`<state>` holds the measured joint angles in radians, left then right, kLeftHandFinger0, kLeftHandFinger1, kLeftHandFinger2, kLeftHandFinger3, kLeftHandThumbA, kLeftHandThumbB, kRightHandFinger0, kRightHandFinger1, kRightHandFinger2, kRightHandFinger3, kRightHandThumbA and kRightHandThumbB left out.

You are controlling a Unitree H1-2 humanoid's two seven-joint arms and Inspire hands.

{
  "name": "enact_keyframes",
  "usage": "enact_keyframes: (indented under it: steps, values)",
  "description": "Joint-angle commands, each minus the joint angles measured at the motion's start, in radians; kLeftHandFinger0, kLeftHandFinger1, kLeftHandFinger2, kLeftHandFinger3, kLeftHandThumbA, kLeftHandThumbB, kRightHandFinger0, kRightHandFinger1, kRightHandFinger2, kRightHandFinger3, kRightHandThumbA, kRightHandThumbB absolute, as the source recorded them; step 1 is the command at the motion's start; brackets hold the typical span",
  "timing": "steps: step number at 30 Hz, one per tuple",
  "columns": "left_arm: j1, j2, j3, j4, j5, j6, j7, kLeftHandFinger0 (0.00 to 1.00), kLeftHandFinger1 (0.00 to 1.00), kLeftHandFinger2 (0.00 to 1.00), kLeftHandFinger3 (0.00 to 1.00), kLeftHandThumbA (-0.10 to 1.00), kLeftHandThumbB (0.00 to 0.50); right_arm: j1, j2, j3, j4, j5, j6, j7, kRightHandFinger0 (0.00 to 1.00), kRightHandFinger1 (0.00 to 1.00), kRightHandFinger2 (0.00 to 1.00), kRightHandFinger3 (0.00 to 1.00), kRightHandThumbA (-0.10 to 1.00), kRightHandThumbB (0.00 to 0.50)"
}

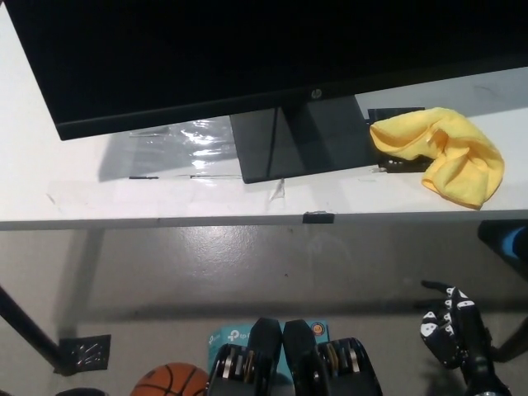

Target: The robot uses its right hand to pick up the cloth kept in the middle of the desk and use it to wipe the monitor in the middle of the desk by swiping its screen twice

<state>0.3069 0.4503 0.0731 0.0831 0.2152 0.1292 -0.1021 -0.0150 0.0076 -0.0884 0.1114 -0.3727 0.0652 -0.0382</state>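
A crumpled yellow cloth [445, 154] lies on the white desk [165, 198], to the right of the monitor's dark stand [297, 144]. The black monitor [247, 49] fills the top of the head view, its screen dark. My black right hand [450, 334] hangs low at the bottom right, below the desk's front edge and well short of the cloth, with its fingers loosely apart and nothing in them. My white left hand is out of view.
A small black clip [318, 218] sits on the desk's front edge. An orange basketball [169, 381] lies on the grey floor at the bottom left, beside a black desk leg and foot plate [82, 353]. A blue object [516, 242] shows at the right edge.
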Motion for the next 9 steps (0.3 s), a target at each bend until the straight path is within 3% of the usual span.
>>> enact_keyframes:
  steps: [1, 6, 9]
  values:
    - [-0.002, 0.032, 0.002, -0.028, 0.014, 0.009, -0.008, 0.59, 0.62, 0.76, 0.99, 0.32, 0.000, -0.017, -0.013, 0.012, -0.013, 0.031, -0.027, -0.022, 0.15, 0.30, 0.54, 0.75, -0.04, 0.159]
    - [-0.004, 0.031, 0.009, -0.027, 0.006, 0.005, -0.007, 0.58, 0.61, 0.75, 0.98, 0.32, 0.000, -0.022, -0.016, 0.020, -0.021, 0.034, -0.009, -0.020, 0.16, 0.31, 0.53, 0.74, -0.04, 0.157]
    - [-0.005, 0.031, 0.010, -0.013, 0.003, -0.019, -0.003, 0.56, 0.58, 0.72, 0.94, 0.37, 0.008, -0.021, -0.021, 0.023, -0.019, 0.039, -0.016, -0.017, 0.16, 0.30, 0.52, 0.74, -0.05, 0.159]
